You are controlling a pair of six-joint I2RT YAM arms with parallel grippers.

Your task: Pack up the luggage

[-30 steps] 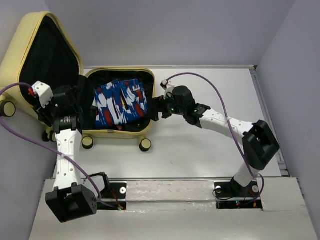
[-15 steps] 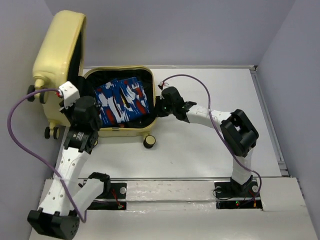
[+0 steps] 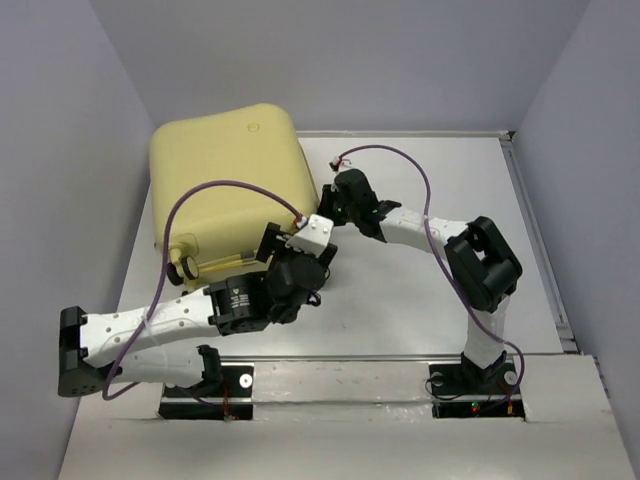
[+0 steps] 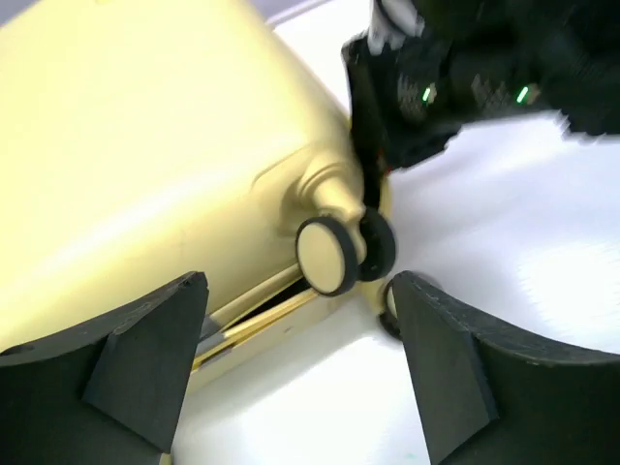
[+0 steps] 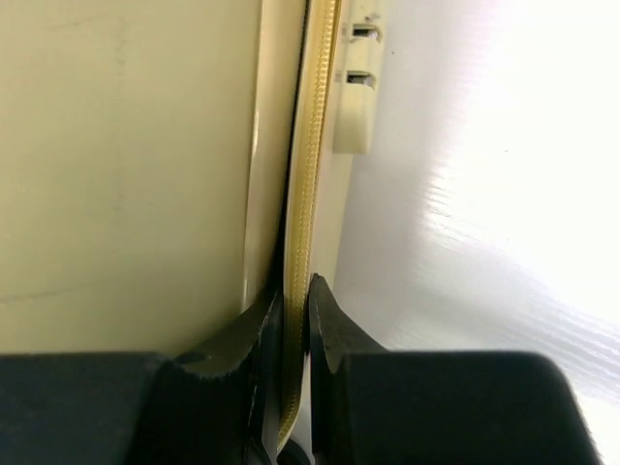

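Yellow luggage (image 5: 126, 165) zip (image 5: 311, 145) in right end effector (image 5: 294, 291)

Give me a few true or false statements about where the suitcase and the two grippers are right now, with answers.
1. The luggage has its lid folded down over its base. True.
2. The left gripper is clamped on a wheel. False: its jaws stand open, the wheel untouched.
3. The right gripper pinches the zipper along the case's edge. True.
4. The luggage stands upright on its wheels. False: it lies flat on the table.
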